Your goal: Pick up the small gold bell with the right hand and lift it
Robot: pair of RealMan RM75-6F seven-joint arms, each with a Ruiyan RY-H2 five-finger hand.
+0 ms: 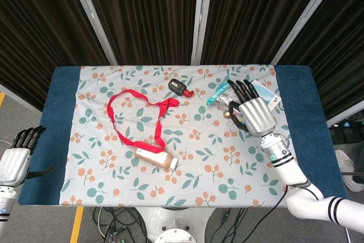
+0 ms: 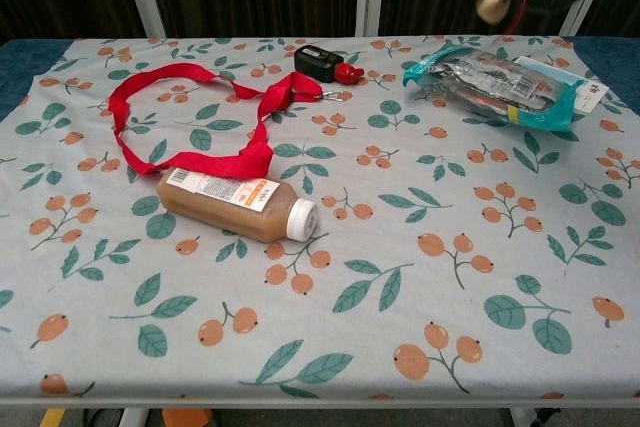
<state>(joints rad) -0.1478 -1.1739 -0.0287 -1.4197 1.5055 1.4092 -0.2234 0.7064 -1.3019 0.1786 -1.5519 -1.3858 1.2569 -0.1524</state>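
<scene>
The small gold bell hangs in the air well above the floral cloth, pinched at the fingertips of my right hand. In the chest view the bell shows blurred near the top edge, in front of the dark curtain, and the hand itself is almost wholly out of that frame. In the head view the hand's back faces the camera, with the fingers pointing toward the far side. My left hand hangs off the table's left front corner, fingers apart and holding nothing.
Clear snack packets lie on the cloth below the raised hand. A red ribbon loops across the left-centre. A brown bottle lies on its side. A black device sits at the back. Blue table edge flanks the cloth.
</scene>
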